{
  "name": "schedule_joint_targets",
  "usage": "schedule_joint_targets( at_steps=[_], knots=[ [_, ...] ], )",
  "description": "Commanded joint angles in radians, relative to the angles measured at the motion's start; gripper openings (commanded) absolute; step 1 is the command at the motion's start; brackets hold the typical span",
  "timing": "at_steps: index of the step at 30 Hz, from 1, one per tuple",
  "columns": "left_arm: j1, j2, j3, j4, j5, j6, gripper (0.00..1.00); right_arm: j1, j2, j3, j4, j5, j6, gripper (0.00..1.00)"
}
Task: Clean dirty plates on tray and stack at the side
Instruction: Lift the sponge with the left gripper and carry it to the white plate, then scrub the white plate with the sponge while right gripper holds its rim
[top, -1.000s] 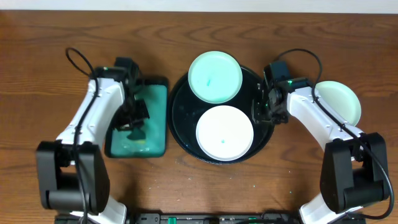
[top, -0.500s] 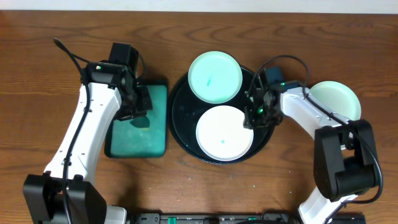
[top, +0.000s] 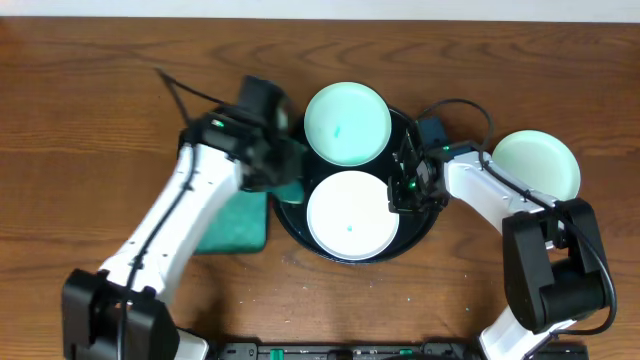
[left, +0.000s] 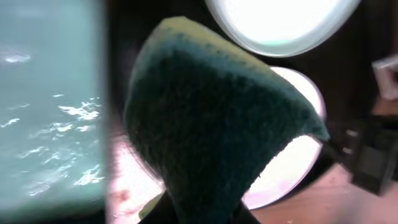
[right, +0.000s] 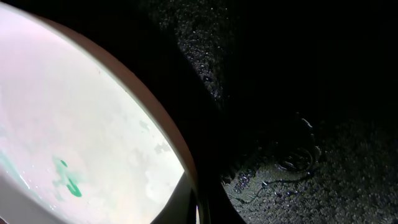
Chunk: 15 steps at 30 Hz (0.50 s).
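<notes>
The round black tray (top: 425, 225) holds two plates. A mint-green plate (top: 347, 124) with a small mark lies at its far side. A white plate (top: 350, 215) with a green smear sits at its near side. My right gripper (top: 398, 192) is shut on that white plate's right rim; in the right wrist view the rim (right: 186, 168) runs down between the fingers of the right gripper (right: 199, 211). My left gripper (top: 283, 170) hangs over the tray's left edge, shut on a dark green sponge (left: 211, 124). A third plate (top: 537, 165) lies on the table to the right.
A rectangular teal tray (top: 235, 228) with wet streaks lies left of the black tray, partly under my left arm. The black tray's floor (right: 298, 124) is wet with droplets. Bare wooden table (top: 100, 100) surrounds everything.
My left arm swung right from the teal tray to the black tray's left edge, carrying the sponge. My right gripper closed on the white plate's rim, and the plate slid slightly left.
</notes>
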Motion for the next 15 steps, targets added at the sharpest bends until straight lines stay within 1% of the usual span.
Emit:
schedule_joint_targets(
  at_steps=[1, 4, 6, 8, 12, 15],
  knots=[
    [-0.132, 0.047, -0.050, 0.103, 0.051, -0.136, 0.07, 0.008, 0.036, -0.042, -0.003, 0.094, 0.051, 0.01],
    [-0.227, 0.116, -0.057, 0.178, 0.054, -0.198, 0.07, 0.008, 0.036, -0.042, -0.004, 0.094, 0.051, 0.01],
    [-0.270, 0.162, -0.057, 0.218, 0.067, -0.210, 0.07, 0.008, 0.036, -0.042, -0.004, 0.094, 0.051, 0.01],
    [-0.326, 0.253, -0.057, 0.282, 0.118, -0.214, 0.07, 0.008, 0.036, -0.042, -0.004, 0.094, 0.051, 0.01],
    [-0.338, 0.370, -0.057, 0.298, 0.121, -0.212, 0.07, 0.009, 0.036, -0.042, -0.009, 0.093, 0.051, 0.01],
    [-0.313, 0.423, -0.057, 0.240, 0.030, -0.202, 0.07, 0.010, 0.036, -0.042, -0.020, 0.093, 0.050, 0.01]
  ],
)
